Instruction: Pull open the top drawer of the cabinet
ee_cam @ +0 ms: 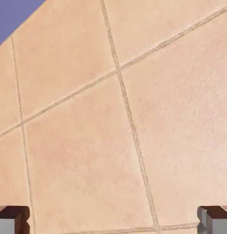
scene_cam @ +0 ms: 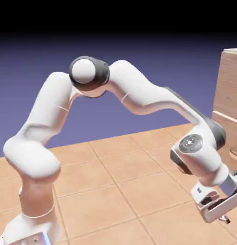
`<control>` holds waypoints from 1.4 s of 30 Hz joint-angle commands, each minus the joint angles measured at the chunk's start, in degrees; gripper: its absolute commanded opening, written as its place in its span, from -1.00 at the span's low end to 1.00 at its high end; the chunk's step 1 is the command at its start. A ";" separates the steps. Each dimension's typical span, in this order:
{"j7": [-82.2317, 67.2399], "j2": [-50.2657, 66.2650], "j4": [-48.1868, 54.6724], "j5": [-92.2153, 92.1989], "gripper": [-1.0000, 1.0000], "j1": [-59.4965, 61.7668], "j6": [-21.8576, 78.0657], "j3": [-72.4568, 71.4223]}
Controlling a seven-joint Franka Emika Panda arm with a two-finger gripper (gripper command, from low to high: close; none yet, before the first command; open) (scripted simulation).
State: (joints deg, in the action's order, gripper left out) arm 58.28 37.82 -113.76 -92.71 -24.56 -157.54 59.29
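My arm [scene_cam: 115, 91] rises from its base at the lower left of the exterior view, arches up over a dark joint near the top, then bends down toward the lower right. Under it spreads the table [scene_cam: 115, 167], tiled in pale orange squares with thin seams, against a blue-violet backdrop.

Further right, my wrist hangs low over the tiles, and my gripper [scene_cam: 220, 210] sits at the frame's lower right corner, partly cut off by the edge.

At the far right edge stands the cabinet [scene_cam: 230, 86], light tan wood grain, only a strip of it in view. Its top drawer [scene_cam: 231, 81] is the uppermost block, with a seam beneath; I cannot see its handle.

In the hand view only tiles show, with my two fingertips [ee_cam: 12, 219] far apart at the bottom corners: released, grasping nothing.
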 commanded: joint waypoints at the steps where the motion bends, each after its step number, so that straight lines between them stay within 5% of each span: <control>1: 0.43 1.90 1.27 -2.50 1.00 -0.64 0.44 1.60; 29: 12.33 54.92 36.81 -72.25 1.00 -18.60 12.83 46.21; 42: 17.69 53.48 59.70 -70.05 1.00 -5.75 3.15 47.62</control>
State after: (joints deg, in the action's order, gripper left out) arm 75.97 91.29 -54.06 -162.76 -30.31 -154.40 106.92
